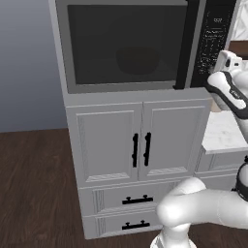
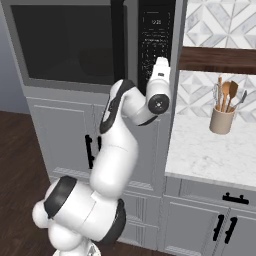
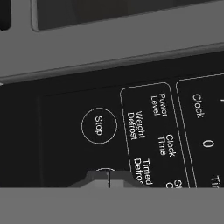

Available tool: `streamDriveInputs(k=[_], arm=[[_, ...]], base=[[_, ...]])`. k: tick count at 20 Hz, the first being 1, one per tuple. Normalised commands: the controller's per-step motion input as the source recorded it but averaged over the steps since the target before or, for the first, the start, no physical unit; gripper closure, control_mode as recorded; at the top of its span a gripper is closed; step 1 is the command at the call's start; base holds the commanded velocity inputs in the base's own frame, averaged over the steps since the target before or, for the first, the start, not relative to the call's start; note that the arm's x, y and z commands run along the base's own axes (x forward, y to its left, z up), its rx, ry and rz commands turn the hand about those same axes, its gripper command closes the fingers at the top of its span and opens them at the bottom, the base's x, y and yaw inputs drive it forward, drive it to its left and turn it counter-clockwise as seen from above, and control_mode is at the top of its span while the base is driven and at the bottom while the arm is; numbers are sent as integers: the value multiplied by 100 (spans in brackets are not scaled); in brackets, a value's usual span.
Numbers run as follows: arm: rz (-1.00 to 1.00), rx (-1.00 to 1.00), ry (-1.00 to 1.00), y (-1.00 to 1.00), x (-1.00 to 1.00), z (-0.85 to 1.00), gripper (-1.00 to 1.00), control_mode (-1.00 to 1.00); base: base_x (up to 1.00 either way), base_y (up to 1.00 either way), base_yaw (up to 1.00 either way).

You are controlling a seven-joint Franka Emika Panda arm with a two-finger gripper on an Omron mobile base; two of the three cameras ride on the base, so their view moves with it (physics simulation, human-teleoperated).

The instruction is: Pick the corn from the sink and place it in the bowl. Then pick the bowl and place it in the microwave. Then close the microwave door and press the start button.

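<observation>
my claw (image 3: 108, 179) was pinched shut, holding nothing, nose right up at the microwave (image 1: 127, 46) control panel (image 3: 131, 135). door (image 1: 123, 44) was already closed with the bowl (image 1: 138, 60) dim behind the glass. round button (image 3: 106, 171) sat just ahead of my tips, next to stop (image 3: 99, 125).

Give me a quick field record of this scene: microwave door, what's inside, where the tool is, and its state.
microwave door: closed, dark glass window
inside: a dim rounded shape, seemingly the bowl, behind the glass
control panel: black, right of the door
tool: shut, tips together at the panel, just below the Stop button
pressed yet: cannot tell
nearby: utensil holder on the marble counter
</observation>
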Motion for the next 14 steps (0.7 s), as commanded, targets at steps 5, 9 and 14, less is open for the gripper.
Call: streamDriveInputs(k=[5, 9, 14], arm=[[0, 0, 0, -24, 42, -9, 100, -100], [0, 1, 0, -32, -53, -1, 100, -100], [0, 1, 0, -31, -100, 0, 100, -100]], base=[[0, 0, 0], [0, 0, 0], [0, 0, 0]])
